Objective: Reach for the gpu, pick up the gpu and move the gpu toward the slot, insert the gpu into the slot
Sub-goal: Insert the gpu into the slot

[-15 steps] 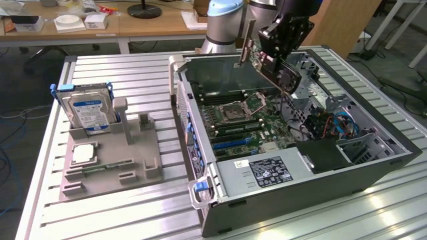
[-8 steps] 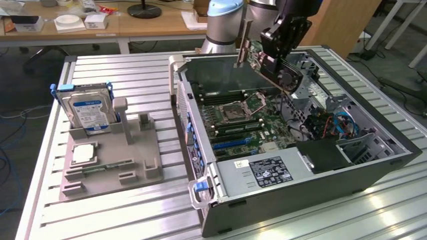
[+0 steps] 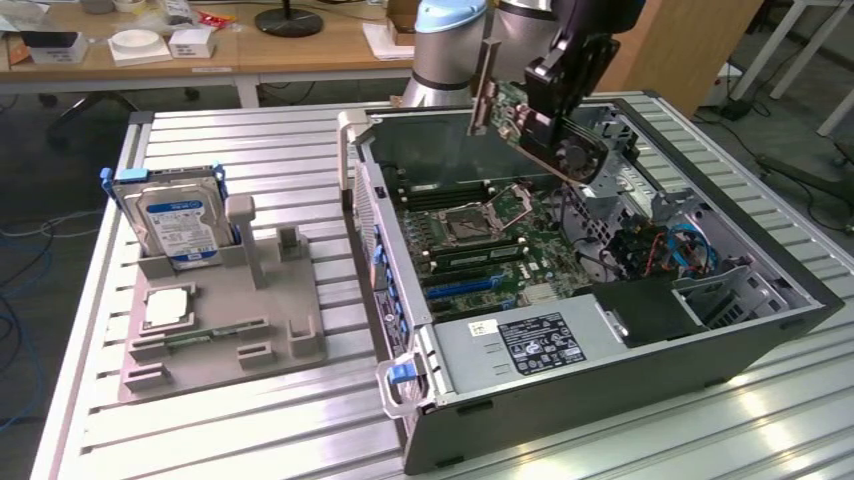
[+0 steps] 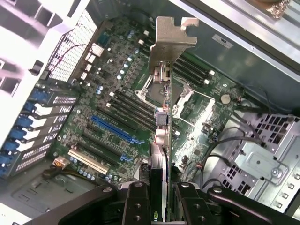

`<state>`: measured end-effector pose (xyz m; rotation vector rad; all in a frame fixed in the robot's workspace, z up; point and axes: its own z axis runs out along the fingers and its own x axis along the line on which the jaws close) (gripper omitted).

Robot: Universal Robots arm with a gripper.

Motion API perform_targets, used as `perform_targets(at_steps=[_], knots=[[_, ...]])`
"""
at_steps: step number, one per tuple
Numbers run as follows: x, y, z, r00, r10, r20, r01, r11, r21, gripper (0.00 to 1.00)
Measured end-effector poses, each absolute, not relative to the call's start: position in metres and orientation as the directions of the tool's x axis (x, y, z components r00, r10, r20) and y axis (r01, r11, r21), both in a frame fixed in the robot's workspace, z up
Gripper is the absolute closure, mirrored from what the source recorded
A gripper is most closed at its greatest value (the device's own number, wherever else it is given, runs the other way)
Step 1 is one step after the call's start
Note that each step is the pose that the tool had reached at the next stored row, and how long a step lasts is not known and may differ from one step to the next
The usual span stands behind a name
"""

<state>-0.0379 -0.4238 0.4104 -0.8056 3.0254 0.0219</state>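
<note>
Pick-up done, insertion not: gripper (image 4: 158,194) clenched on the graphics card (image 4: 162,89), which hangs tilted in the air over the open computer case (image 3: 601,400), apart from the motherboard's long blue slot (image 4: 115,130) below.

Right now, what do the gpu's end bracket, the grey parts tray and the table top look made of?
gpu end bracket: bare sheet metal, it seems; dull silver sheen, folded tab at the end.
Grey tray: likely plastic; matte, uniform grey, moulded-looking posts.
Table: probably aluminium; pale silver ribbed slats with soft glare.
</note>
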Motion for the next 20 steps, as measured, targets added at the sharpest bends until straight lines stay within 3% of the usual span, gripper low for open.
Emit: perform_targets(at_steps=[20], knots=[[-0.0379,-0.4247,0.4105,-0.739,-0.674,-0.014,-0.674,0.739,0.011,0.73]])
